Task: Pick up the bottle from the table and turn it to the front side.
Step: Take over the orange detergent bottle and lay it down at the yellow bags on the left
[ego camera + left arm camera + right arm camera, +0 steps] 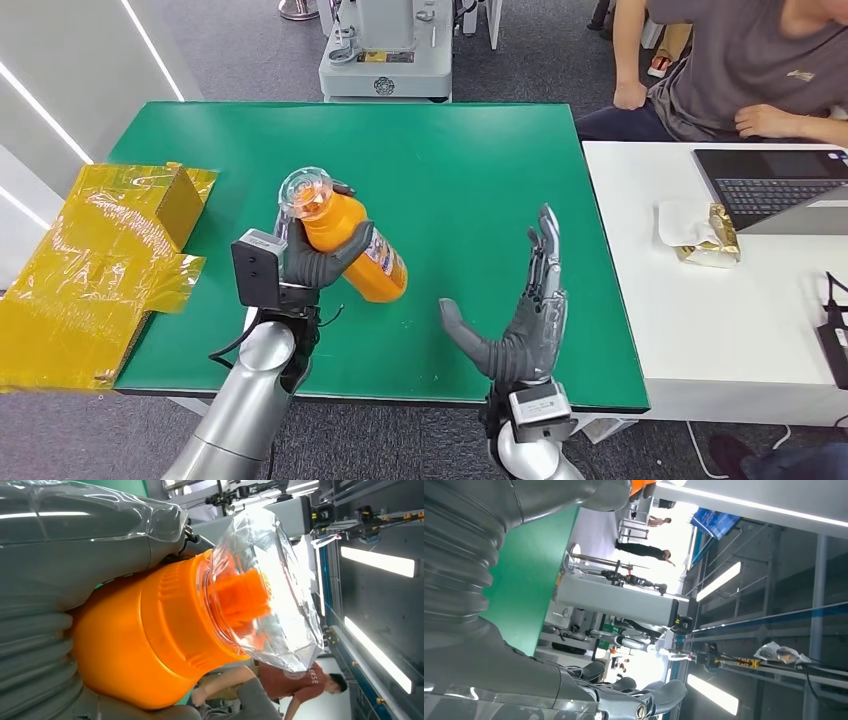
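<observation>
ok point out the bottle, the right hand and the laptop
bottle (350, 238): head view, on its orange body
right hand (520, 325): head view, on the palm
laptop (765, 187): head view, on the keyboard

The green bench (470, 160) lies bare ahead of both hands — open passage there. Crumpled yellow film (100, 260) crowds its left edge; a white desk (720, 300) abuts the right side, apparently flush.

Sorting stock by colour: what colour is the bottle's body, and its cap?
The bottle is orange; its cap is clear plastic over an orange spout, best seen in the left wrist view.
</observation>
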`<state>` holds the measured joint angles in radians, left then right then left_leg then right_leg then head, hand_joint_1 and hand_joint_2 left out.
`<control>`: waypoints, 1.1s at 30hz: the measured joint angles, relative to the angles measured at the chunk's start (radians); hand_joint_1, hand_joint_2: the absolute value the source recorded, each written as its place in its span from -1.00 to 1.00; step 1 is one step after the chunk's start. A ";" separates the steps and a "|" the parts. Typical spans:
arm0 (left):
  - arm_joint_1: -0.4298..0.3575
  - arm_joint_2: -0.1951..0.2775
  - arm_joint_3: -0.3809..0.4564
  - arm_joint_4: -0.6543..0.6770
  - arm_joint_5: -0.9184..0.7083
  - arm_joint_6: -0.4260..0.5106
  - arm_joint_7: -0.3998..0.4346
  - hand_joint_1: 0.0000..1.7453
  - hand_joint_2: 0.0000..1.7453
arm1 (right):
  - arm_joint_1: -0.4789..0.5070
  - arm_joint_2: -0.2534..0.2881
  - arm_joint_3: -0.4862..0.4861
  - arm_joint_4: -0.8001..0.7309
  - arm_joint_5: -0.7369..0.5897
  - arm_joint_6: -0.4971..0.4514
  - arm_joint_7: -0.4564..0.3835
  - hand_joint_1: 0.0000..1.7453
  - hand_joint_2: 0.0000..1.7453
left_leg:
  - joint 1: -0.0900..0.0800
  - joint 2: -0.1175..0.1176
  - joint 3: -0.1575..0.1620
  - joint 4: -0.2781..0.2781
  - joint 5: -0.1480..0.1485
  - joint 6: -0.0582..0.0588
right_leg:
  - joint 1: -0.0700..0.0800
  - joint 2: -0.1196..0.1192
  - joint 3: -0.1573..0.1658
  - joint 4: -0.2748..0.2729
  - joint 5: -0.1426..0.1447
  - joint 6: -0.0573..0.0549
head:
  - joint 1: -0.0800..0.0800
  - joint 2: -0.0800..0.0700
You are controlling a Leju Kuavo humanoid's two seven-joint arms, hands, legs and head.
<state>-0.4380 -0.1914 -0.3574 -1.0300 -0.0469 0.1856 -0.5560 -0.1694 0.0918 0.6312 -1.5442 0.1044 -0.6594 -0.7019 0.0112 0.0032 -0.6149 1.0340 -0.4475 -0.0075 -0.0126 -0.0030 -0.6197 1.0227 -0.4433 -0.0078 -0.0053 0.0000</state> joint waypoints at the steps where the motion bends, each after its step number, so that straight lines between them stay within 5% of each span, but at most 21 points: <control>1: -0.001 0.004 0.001 0.000 -0.017 0.016 0.001 1.00 1.00 | 0.006 -0.002 0.001 -0.008 0.003 -0.005 0.000 -1.00 1.00 | 0.000 0.000 0.000 0.000 0.000 0.000 | 0.000 0.000 0.000 0.000 0.000 0.000 | 0.000 0.000; 5: -0.027 0.053 0.021 -0.001 -0.181 0.156 0.035 1.00 1.00 | 0.054 -0.011 0.004 -0.038 0.017 -0.018 0.000 -1.00 1.00 | 0.000 0.001 0.000 0.000 0.000 0.000 | 0.000 0.001 0.000 0.000 0.000 0.000 | 0.000 0.000; 11: -0.133 0.235 0.092 0.010 -0.643 0.364 0.191 1.00 1.00 | 0.125 -0.020 0.003 -0.045 -0.008 0.000 0.000 -1.00 1.00 | 0.002 0.001 0.001 -0.001 0.001 -0.002 | 0.002 0.002 -0.001 0.001 0.000 -0.002 | 0.000 0.000; 16: -0.242 0.379 0.137 0.067 -0.827 0.336 0.238 1.00 1.00 | 0.143 -0.016 -0.007 -0.036 -0.005 0.039 0.000 -1.00 1.00 | 0.003 0.001 0.001 -0.001 0.002 -0.003 | 0.003 0.002 -0.001 0.002 0.000 -0.003 | 0.000 0.000; 23: -0.276 0.455 0.153 0.106 -0.908 0.332 0.269 1.00 1.00 | 0.146 -0.009 -0.019 -0.029 -0.003 0.056 0.000 -1.00 1.00 | 0.002 0.002 0.000 -0.001 0.002 -0.003 | 0.003 0.002 -0.001 0.001 0.000 -0.003 | 0.000 0.000; 33: -0.263 0.628 0.139 0.176 -1.159 0.244 0.282 1.00 1.00 | 0.146 0.013 -0.056 -0.010 0.013 0.139 0.000 -1.00 1.00 | 0.003 0.003 0.001 -0.002 0.001 -0.005 | 0.003 0.003 -0.002 0.001 -0.001 -0.005 | 0.000 0.000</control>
<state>-0.7015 0.4367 -0.2182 -0.8538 -1.2059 0.4298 -0.2742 -0.0230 0.1049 0.5748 -1.5542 0.1176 -0.5201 -0.7019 0.0143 0.0057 -0.6142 1.0324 -0.4468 -0.0124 -0.0095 0.0004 -0.6216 1.0241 -0.4446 -0.0125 -0.0051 0.0000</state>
